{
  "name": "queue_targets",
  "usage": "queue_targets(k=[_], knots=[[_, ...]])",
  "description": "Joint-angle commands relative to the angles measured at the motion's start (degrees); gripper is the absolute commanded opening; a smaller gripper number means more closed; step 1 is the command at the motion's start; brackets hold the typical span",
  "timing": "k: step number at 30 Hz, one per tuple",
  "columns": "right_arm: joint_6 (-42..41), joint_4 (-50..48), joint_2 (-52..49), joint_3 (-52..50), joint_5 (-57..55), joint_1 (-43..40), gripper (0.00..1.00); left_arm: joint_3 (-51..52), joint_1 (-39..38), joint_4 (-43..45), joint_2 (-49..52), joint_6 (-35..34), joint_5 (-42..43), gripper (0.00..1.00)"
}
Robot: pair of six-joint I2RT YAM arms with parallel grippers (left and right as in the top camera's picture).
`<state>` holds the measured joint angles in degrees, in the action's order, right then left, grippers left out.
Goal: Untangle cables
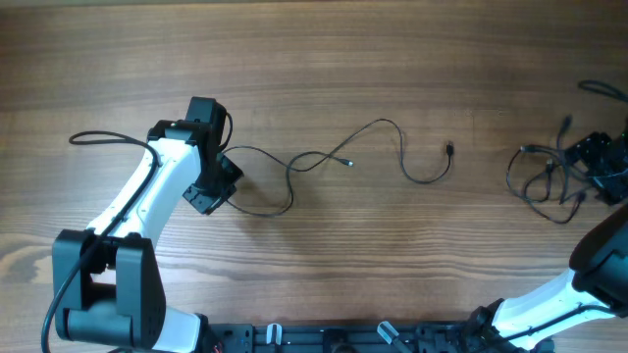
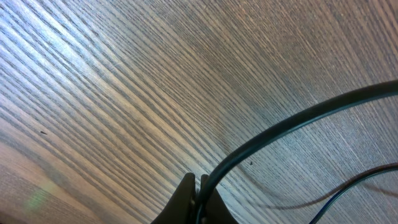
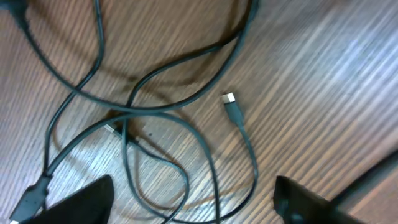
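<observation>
Brown wood-grain table fills every view. One long thin black cable lies drawn out in loose curves across the middle, apart from the rest, so I judge the job partly done; the small black tangle of thin cables near the right edge is left to separate. White left arm reaches forward, its left gripper pinched closed on that long cable. Right gripper hovers low over the tangle, fingers wide apart, holding nothing, a silvery-tipped plug just ahead of it
</observation>
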<state>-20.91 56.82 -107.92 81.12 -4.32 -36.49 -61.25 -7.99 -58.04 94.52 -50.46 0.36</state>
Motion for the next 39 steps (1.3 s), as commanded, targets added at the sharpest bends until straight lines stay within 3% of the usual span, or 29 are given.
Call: queue_targets(k=[1,3,13,16,19,23,30,34,39], knots=[[5.6,1.1,-0.9,-0.3,13.6,0.0,0.91,0.6,-0.2,0.0,0.2,0.5,0.3,0.04],[8.3,3.1,-0.9,-0.2,21.0,0.0,1.0,0.6,-0.2,0.0,0.2,0.5,0.3,0.04],[7.3,19.1,-0.9,-0.2,17.2,0.1,1.0,0.6,-0.2,0.0,0.2,0.5,0.3,0.04],[13.2,21.7,-0.9,-0.2,19.4,1.2,1.0,0.6,-0.2,0.3,0.2,0.5,0.3,0.04],[14.4,22.1,-0.9,-0.2,20.1,2.8,1.0,0.6,-0.2,0.9,0.2,0.5,0.3,0.04],[14.6,19.9,-0.9,-0.2,29.7,3.2,1.0,0.6,-0.2,0.4,0.2,0.5,0.3,0.04],[15.0,18.6,-0.9,-0.2,30.0,3.6,1.0,0.6,-0.4,1.8,0.2,0.5,2.2,0.05],[17.2,18.7,-0.9,-0.2,29.7,8.1,1.0,0.6,-4.5,11.1,0.2,9.3,14.1,0.07],[20.8,16.7,-0.9,-0.2,29.8,19.8,1.0,0.6,-14.2,17.0,0.2,18.8,15.5,0.08]])
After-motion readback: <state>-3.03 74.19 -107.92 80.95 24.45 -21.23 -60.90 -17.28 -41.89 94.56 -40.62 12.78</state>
